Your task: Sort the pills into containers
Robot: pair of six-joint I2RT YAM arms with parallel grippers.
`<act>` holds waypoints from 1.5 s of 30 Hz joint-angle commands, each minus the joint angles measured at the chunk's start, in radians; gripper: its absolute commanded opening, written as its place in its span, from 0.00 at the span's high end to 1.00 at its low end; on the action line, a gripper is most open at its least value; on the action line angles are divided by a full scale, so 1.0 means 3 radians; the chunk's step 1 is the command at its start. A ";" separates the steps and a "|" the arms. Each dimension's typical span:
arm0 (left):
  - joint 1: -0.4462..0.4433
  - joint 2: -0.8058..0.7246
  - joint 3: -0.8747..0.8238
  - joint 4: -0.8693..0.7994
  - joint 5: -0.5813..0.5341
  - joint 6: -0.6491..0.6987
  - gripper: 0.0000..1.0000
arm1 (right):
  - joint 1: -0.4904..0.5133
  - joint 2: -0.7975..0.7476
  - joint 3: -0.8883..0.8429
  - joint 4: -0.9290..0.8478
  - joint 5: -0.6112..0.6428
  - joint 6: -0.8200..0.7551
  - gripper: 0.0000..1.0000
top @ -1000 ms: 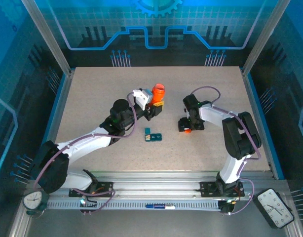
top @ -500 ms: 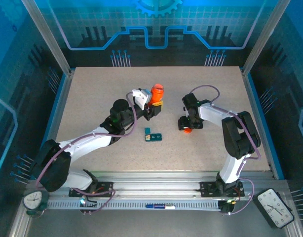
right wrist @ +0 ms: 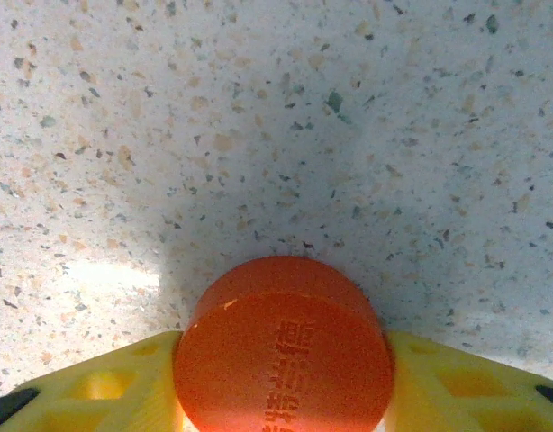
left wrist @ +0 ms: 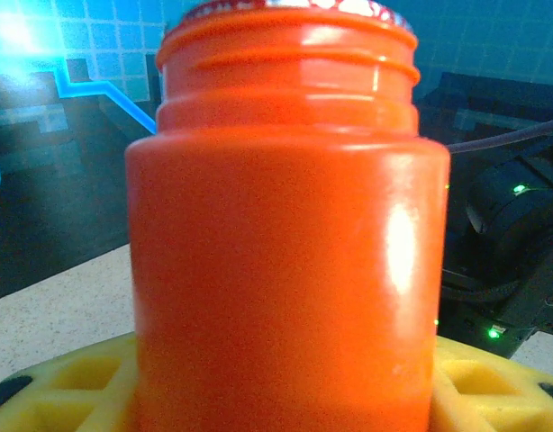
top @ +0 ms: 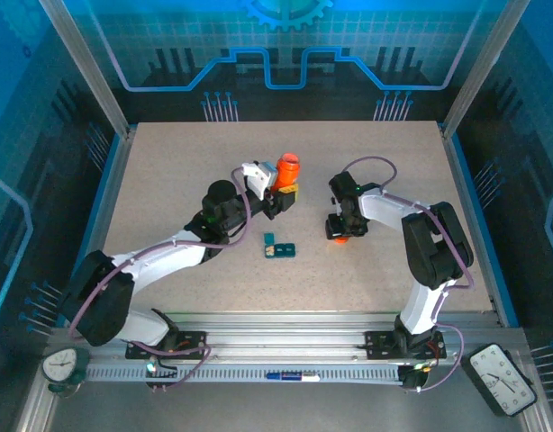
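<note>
Teal pill containers (top: 280, 247) on the speckled tabletop (top: 168, 180)

A small dark-teal plastic strip of joined square cells lies flat near the tabletop's middle, towards the near edge, its long side running roughly left to right. A pale spot shows at its left end; what the cells hold is too small to tell.

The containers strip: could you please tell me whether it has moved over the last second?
No. The containers lie on the same spot of the table, just as far from the front rail as before.
</note>
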 commanded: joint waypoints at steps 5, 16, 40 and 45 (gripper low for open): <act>0.0107 0.0211 -0.0014 0.0427 0.0189 -0.0146 1.00 | 0.0035 -0.0214 0.0143 -0.0192 0.0042 -0.0053 0.51; 0.0245 0.0774 -0.0014 0.1251 0.0516 -0.0163 1.00 | -0.0138 -0.0519 0.1036 -0.0600 -0.0361 -0.0103 0.51; 0.0360 0.1511 0.0277 0.1288 0.1158 0.0521 1.00 | -0.0489 -0.0250 0.2343 -0.1391 -0.1451 -0.0499 0.50; 0.0358 0.1689 0.0402 0.1305 0.1202 0.0633 1.00 | -0.0497 -0.0103 0.2514 -0.1533 -0.1493 -0.0556 0.50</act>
